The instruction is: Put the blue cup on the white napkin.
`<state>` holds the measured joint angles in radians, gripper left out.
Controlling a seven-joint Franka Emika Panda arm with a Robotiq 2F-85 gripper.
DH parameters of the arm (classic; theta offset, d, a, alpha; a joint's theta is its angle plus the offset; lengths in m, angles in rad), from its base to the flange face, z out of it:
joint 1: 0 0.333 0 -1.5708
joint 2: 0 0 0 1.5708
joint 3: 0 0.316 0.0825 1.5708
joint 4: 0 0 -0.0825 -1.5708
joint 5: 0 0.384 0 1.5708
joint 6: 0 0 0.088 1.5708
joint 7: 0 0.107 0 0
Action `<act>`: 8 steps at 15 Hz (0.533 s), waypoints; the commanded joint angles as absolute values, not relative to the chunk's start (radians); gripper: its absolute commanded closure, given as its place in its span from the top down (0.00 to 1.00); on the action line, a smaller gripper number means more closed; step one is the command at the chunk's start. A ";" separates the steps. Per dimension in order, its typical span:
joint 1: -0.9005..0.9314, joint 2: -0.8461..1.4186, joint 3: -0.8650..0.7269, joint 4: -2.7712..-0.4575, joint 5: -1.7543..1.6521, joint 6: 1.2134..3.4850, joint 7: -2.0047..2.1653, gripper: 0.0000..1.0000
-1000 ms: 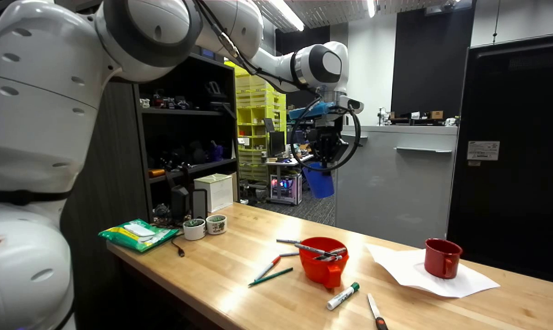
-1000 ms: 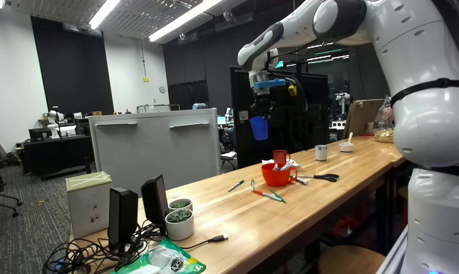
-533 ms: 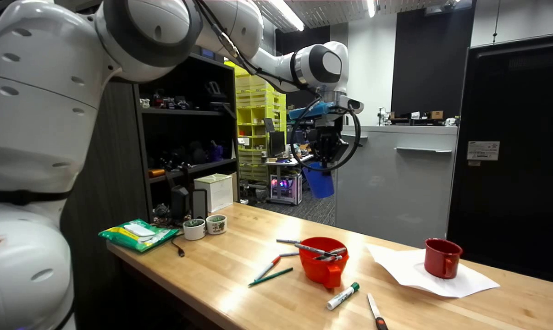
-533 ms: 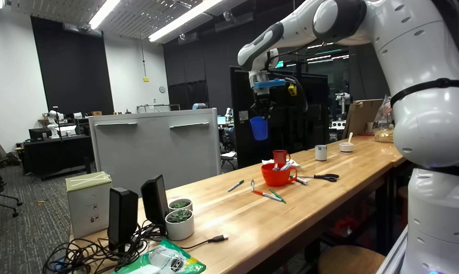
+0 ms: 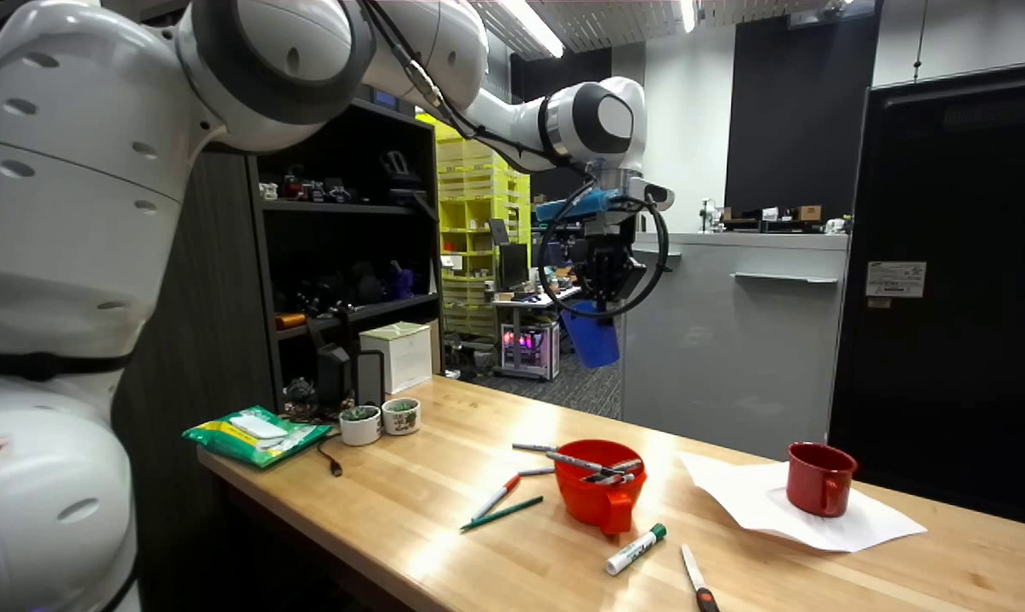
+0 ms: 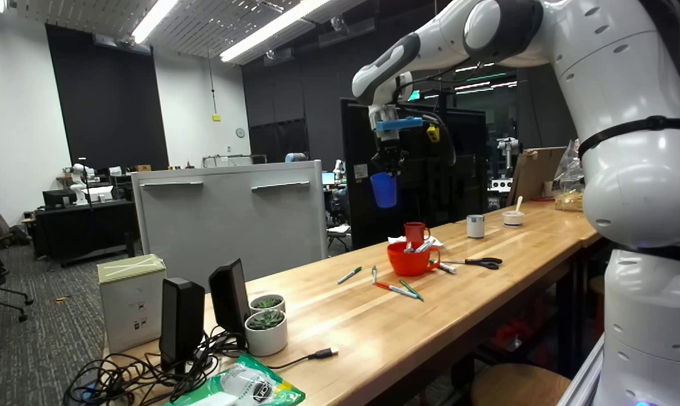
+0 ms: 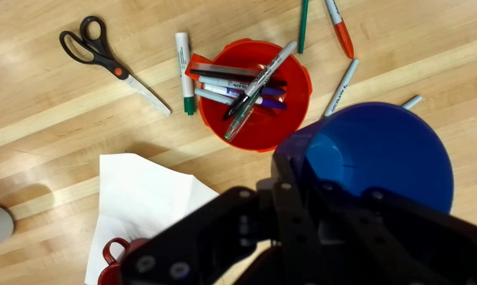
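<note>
The gripper [image 7: 297, 169] is clamped on the rim of the cup [image 7: 381, 152], one finger inside, one out. The cup hangs tilted in the air, well above the table [image 7: 33, 99]. It looks light, stiff and smooth, hardly fragile, but may swivel in the pinch; with no handle visible, the rim is the place to hold. Below stands the bowl [image 7: 268, 134], then, apart, the napkin [image 7: 143, 194] bearing the mug [image 5: 814, 484].
</note>
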<state>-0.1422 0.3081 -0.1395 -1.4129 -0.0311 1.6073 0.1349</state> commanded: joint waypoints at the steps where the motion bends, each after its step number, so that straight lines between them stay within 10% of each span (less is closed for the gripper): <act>1: -0.144 0.310 -0.139 -1.408 -0.031 1.603 0.134 0.05; 8: -0.180 0.321 -0.162 -1.385 -0.011 1.597 0.152 0.01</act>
